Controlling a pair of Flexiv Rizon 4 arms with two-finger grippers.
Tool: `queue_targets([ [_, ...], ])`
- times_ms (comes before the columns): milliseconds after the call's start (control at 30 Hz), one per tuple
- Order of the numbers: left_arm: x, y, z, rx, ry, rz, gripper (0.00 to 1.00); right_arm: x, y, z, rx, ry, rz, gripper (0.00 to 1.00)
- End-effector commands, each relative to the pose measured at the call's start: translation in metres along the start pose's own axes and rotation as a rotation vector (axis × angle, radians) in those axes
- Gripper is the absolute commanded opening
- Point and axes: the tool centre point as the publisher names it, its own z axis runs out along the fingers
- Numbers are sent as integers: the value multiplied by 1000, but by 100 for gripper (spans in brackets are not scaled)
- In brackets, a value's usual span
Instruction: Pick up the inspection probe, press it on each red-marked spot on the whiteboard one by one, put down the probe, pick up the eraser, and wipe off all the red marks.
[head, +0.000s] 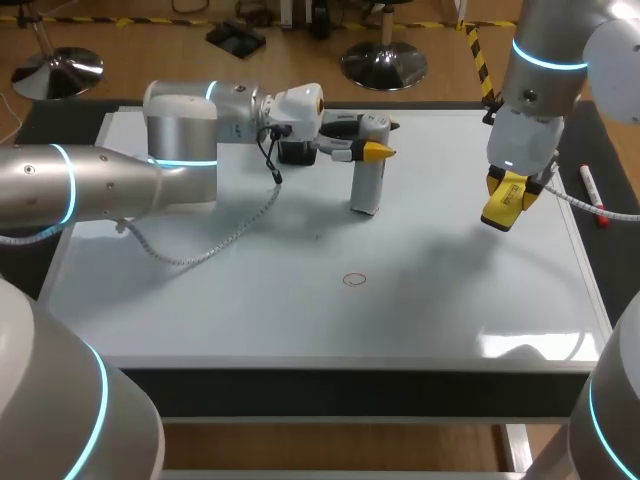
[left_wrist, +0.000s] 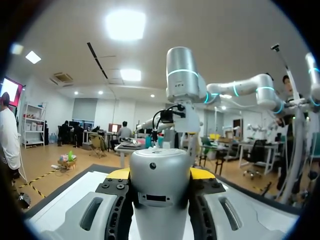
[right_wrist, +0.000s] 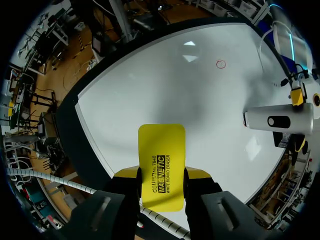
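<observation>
The left tool (head: 370, 151) was clenched on the probe (head: 366, 188), fingers pressing its upper body from two sides. This kept the probe upright, with its foot at or just above the whiteboard (head: 230, 300) near the far edge; contact could not be confirmed. The right tool (right_wrist: 161, 175) gripped the yellow eraser (right_wrist: 161, 152) by one end, hanging clear over the board's right side, seemingly poised for wiping. One red mark (head: 354, 280), a small ring, lay near the board's middle, well apart from both tools. A marker pen (head: 592, 194) lay on the dark worktop (head: 605, 160) beside the board's right edge.
</observation>
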Motion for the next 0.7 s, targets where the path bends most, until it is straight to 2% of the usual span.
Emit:
queue_targets([
  [33, -1, -2, -2, -2, 13, 0, 0, 0, -1, -1, 1, 3, -2, 0],
  [400, 3, -22, -19, -1, 22, 0, 0, 0, -1, -1, 1, 3, -2, 0],
  [700, 0, -43, -52, 10, -35, 20, 0, 0, -1, -1, 1, 3, -2, 0],
])
